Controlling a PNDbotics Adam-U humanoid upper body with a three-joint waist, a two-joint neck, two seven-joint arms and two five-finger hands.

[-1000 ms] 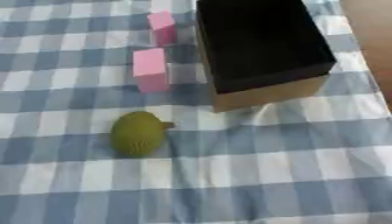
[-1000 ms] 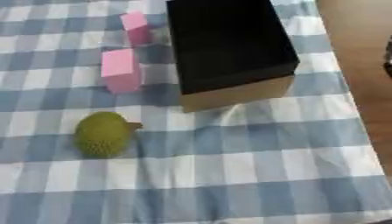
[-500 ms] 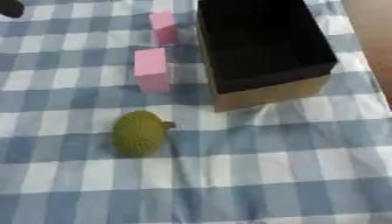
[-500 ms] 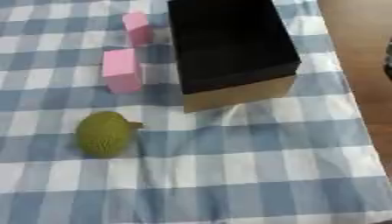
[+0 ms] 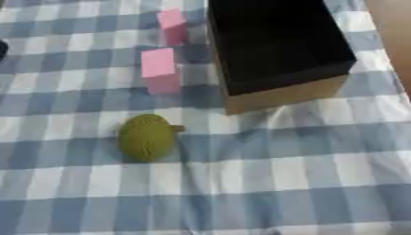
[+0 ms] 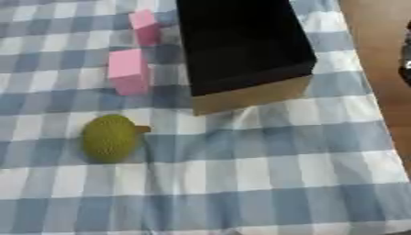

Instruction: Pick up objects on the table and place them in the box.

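Note:
A green spiky fruit with a short stem [image 5: 147, 137] lies on the blue-and-white checked cloth at centre left. Beyond it stands a pink block [image 5: 160, 71]. A smaller pink block [image 5: 172, 20] stands farther back, beside the box. The open cardboard box [image 5: 285, 97] has a black inside and stands at the upper right with nothing showing in it. A dark sliver at the left edge is my left hand [image 5: 2, 48], far from the objects. In the right eye view a dark shape at the right edge is my right hand [image 6: 406, 69], off the cloth.
The checked cloth [image 5: 265, 183] covers the table. A bare brown surface [image 6: 377, 27] shows beyond the cloth's right edge. No other objects lie on the near half of the cloth.
The dark shape of my left hand has come in at the upper left corner and slid down the left edge. The fruit, blocks and box have not moved.

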